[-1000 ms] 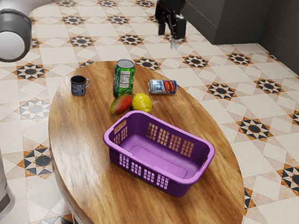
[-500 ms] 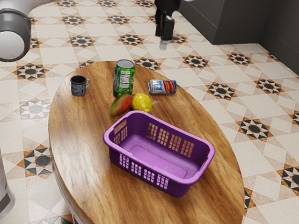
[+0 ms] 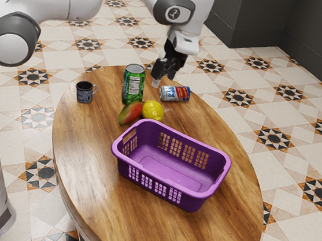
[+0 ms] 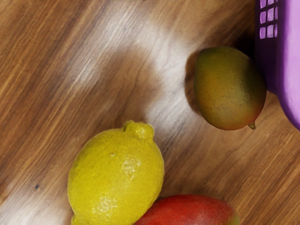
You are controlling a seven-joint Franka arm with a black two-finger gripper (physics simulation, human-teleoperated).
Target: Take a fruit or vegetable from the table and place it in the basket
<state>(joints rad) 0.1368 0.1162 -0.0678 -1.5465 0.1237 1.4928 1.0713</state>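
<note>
Lemon (image 4: 116, 174) against red mango (image 4: 190, 211), between basket (image 3: 192, 202) and the far edge of the surface (image 3: 90, 163); greenish mango (image 4: 229, 88) beside the basket. Hangs above, hand (image 3: 162, 79) spread. Could, descending off-centre, nudge the red mango and send the lemon rolling.

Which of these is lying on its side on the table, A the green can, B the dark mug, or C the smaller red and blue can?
C: the smaller can lies on its side, while the green can and the dark mug both stand upright.
</note>
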